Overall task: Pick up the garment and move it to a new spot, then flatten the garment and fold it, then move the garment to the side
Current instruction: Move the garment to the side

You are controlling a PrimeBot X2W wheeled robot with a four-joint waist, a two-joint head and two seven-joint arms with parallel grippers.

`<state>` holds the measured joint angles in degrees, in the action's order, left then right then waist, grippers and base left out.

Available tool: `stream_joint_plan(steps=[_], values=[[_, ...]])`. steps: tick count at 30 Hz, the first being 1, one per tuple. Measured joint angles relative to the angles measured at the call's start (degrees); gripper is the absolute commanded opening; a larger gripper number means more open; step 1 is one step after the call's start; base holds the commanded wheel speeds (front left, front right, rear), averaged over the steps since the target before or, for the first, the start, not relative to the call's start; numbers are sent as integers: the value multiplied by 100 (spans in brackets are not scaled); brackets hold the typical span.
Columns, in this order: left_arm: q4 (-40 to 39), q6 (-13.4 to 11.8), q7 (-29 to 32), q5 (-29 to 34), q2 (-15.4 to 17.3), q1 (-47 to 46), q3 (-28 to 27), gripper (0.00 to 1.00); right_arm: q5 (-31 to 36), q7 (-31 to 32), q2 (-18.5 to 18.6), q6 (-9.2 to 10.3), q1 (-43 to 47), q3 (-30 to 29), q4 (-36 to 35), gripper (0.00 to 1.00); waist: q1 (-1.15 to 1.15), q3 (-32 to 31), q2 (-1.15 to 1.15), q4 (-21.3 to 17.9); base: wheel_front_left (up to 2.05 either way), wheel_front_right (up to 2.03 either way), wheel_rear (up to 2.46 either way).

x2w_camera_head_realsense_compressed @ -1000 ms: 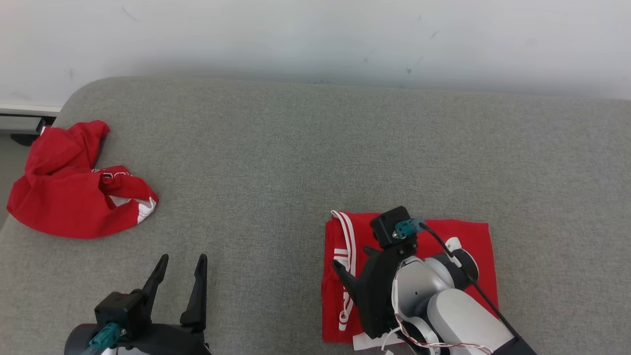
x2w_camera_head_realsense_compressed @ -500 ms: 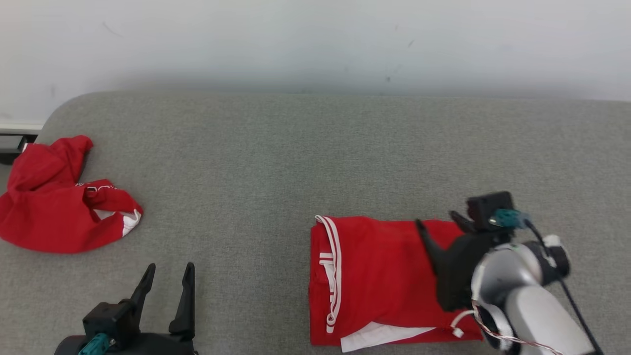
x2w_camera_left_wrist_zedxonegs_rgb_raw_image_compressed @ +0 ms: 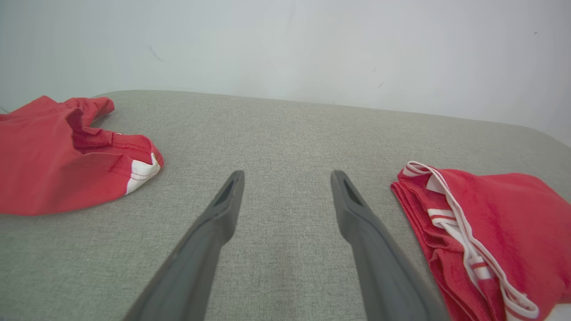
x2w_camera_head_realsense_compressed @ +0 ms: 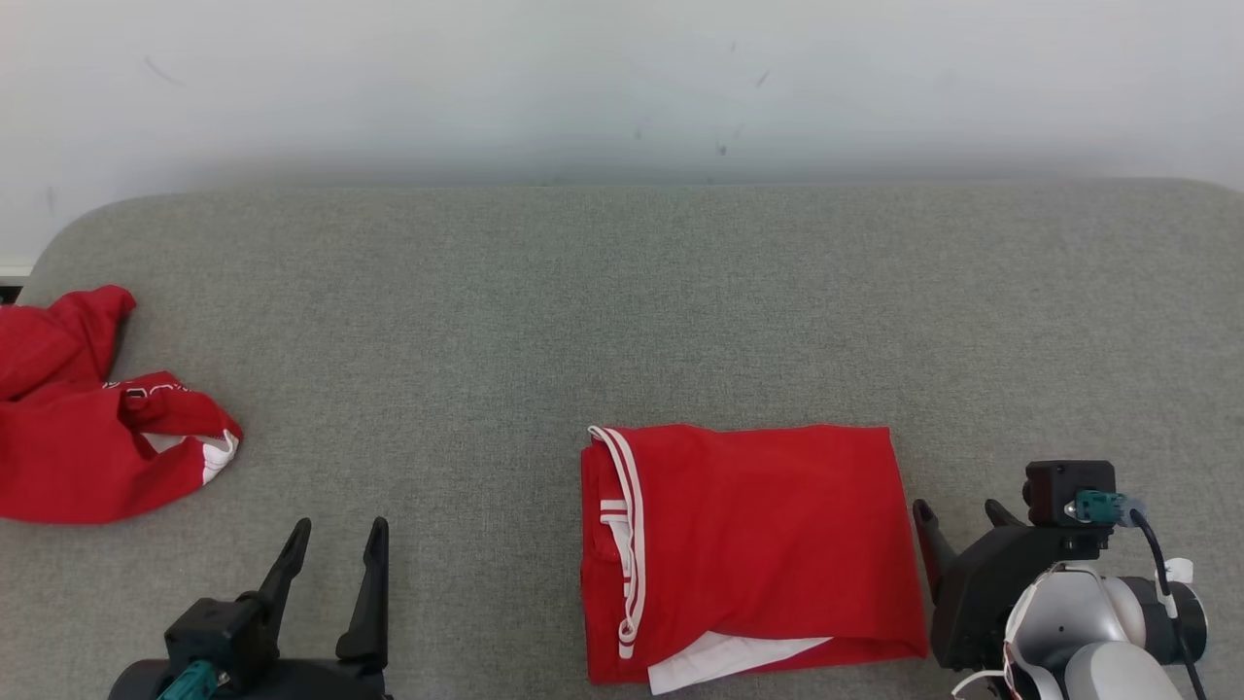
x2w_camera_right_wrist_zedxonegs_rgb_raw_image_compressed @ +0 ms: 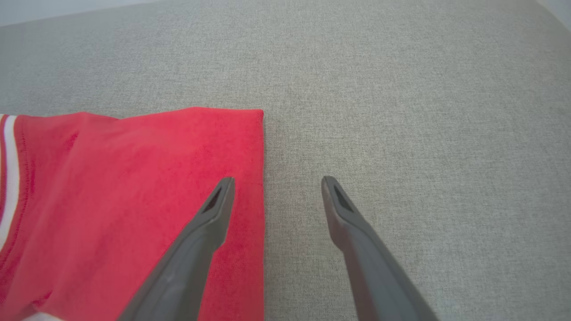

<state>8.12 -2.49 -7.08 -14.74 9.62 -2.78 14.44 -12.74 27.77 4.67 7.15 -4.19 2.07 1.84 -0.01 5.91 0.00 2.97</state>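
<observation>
Nearest the robot, at the lower left of the head view, the left gripper (x2w_camera_head_realsense_compressed: 340, 525) is held over the bare grey padded surface (x2w_camera_head_realsense_compressed: 583, 311), its two dark fingers spread wide and empty. At the lower right the right gripper (x2w_camera_head_realsense_compressed: 954, 507) is likewise spread and empty, placed just beside the right edge of the folded red garment (x2w_camera_head_realsense_compressed: 758, 544). That garment is laid flat as a neat rectangle on the near part of the surface, right of centre, between the two grippers and closer to the right one. White stripes (x2w_camera_head_realsense_compressed: 627, 525) are carried along its left edge, and a white layer (x2w_camera_head_realsense_compressed: 719, 661) is exposed at its near edge. Bare grey fabric is all that lies between the left gripper and the cloth. Farther off to the left, well apart, a crumpled red garment (x2w_camera_head_realsense_compressed: 87, 437) is heaped at the surface's edge and cut by the frame. Beyond everything a white wall (x2w_camera_head_realsense_compressed: 622, 78) is seen. In the left wrist view the stacked layers along the striped edge are seen from low down, where the head view gives only a flat outline. In the right wrist view one finger is seen over red cloth and the other over grey; whether the cloth is touched cannot be told.
</observation>
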Motion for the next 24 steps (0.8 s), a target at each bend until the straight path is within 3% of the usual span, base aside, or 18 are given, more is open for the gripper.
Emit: stream_joint_plan(steps=[24], values=[[-30, 48, 105, 11, -11, -266, 116, 100, -85, 569, -137, 0, -521, -199, 943, 100, 1, 251, 0, 341, 0, 0, 0]])
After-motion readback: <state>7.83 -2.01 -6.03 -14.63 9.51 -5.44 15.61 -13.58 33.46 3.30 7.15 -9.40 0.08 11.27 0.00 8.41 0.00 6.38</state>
